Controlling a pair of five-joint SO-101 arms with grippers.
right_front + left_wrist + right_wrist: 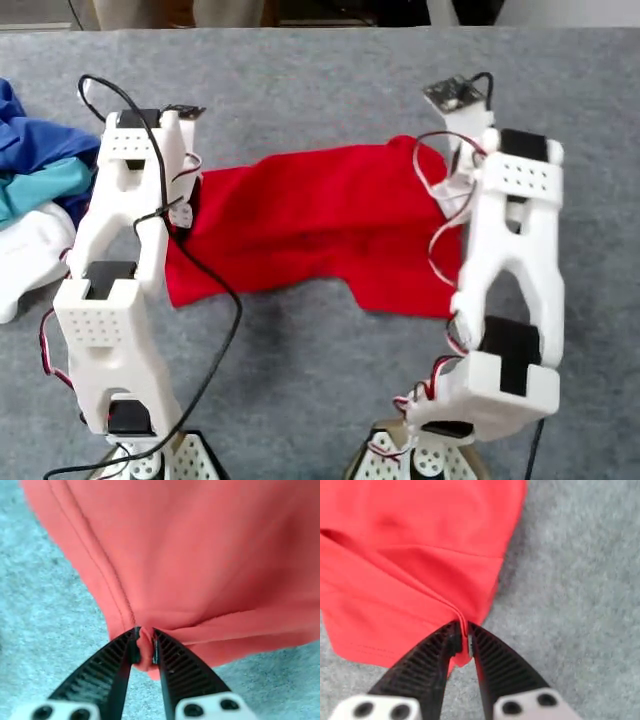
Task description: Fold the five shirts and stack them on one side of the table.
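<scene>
Pinching smooth red shirt (310, 215), ribbed black left gripper (144, 641), right gripper (463, 634) likewise

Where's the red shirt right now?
High view: red shirt lies mid-table, right of the shirt pile; left tool and right tool each pinch an edge.

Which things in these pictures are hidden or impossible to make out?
High view: the pile of shirts is cut by the left edge; their number cannot be counted.
High view: the arms cover both ends of the red shirt.
Wrist views: left gripper and right gripper pinch red cloth, too close to tell which part.
</scene>
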